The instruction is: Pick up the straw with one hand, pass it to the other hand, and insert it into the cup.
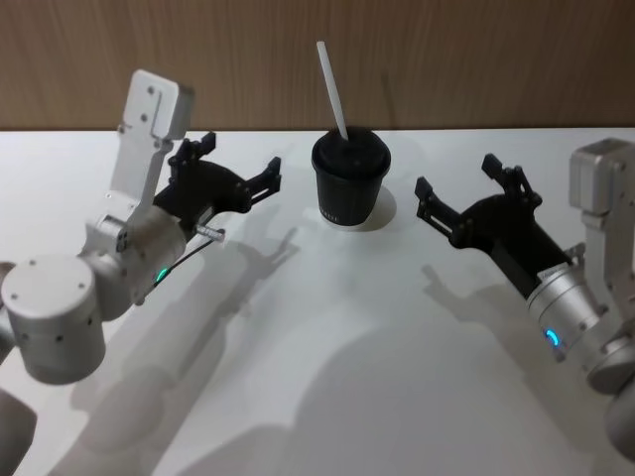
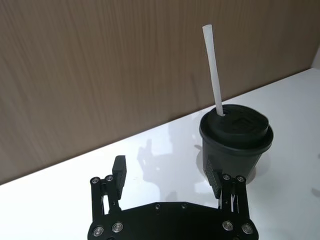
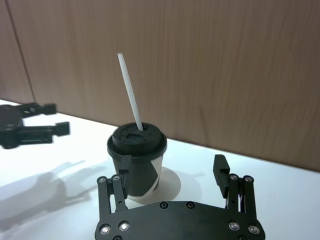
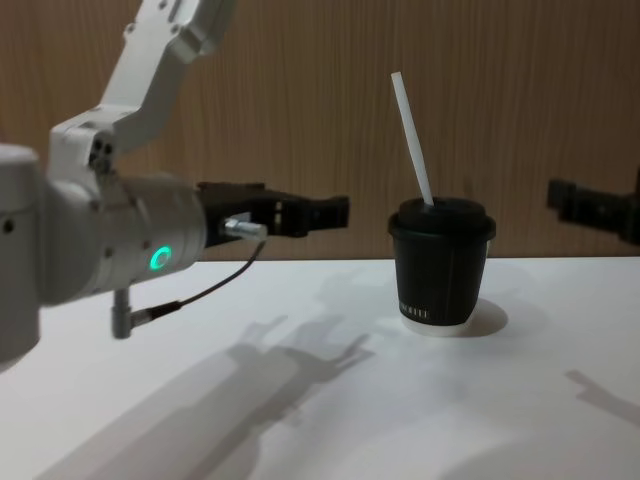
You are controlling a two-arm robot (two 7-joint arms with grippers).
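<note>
The white straw (image 1: pixel 331 89) stands tilted in the lid hole of the black cup (image 1: pixel 349 178), which sits upright at the back middle of the white table (image 1: pixel 327 327). My left gripper (image 1: pixel 238 159) hovers open and empty to the cup's left, apart from it. To the cup's right my right gripper (image 1: pixel 456 177) is likewise open, empty and apart. In the left wrist view the cup (image 2: pixel 235 145) and straw (image 2: pixel 212 70) lie just beyond the left gripper (image 2: pixel 167 172). The right wrist view has the cup (image 3: pixel 137 155) and straw (image 3: pixel 130 92) ahead of the right gripper (image 3: pixel 172 165).
A brown wooden wall (image 1: pixel 476 59) runs close behind the table's back edge. The chest view shows the cup (image 4: pixel 440 265) with the left gripper (image 4: pixel 320 213) level with its lid and the right gripper (image 4: pixel 580 205) at the picture's edge.
</note>
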